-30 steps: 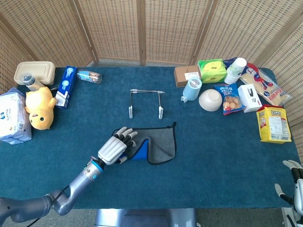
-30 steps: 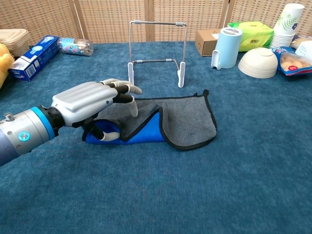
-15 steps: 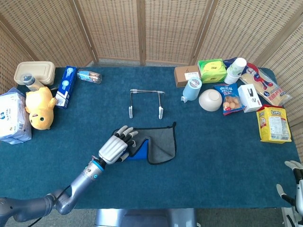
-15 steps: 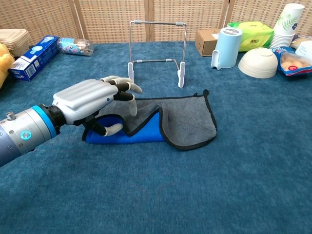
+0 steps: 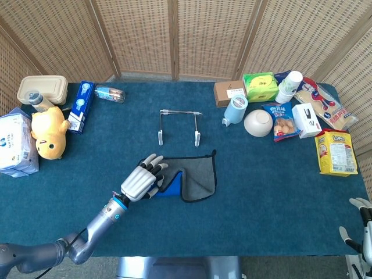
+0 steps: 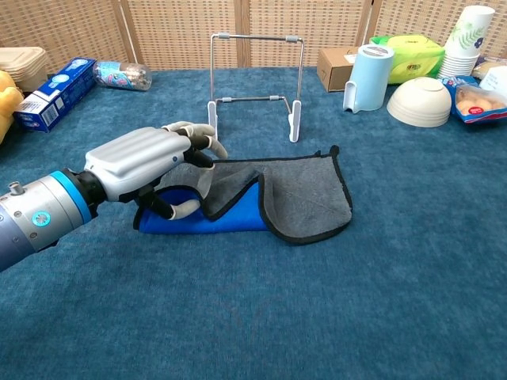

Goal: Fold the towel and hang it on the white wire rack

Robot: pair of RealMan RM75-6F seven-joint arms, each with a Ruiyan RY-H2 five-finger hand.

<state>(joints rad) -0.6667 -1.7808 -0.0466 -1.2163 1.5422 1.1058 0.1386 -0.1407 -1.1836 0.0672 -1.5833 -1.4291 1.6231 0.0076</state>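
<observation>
At lower left of the chest view, the left hand [image 6: 150, 170] curls its fingers onto the towel [image 6: 305, 198]'s left edge, which lies partly folded, grey over blue, mid-frame before the white wire rack [image 6: 255, 75]. I judge it should secure both layers before lifting. At the head view's lower right corner, the right hand [image 5: 361, 229] sits idle; I cannot tell its fingers' state.

Head view: high up, looks steeply down at the whole blue-carpeted counter [image 5: 273, 192], far off, wicker screens at back. Chest view: well above the counter, faces fwd and down at it, much closer. Both share the counter's middle: white wire rack [image 5: 179, 126] [image 6: 254, 75], grey-and-blue folded towel [image 5: 195, 176] [image 6: 297, 194], robot's left hand [image 5: 141, 181] [image 6: 146, 167], pale blue cylinder w/ cream bowl beside it.
</observation>
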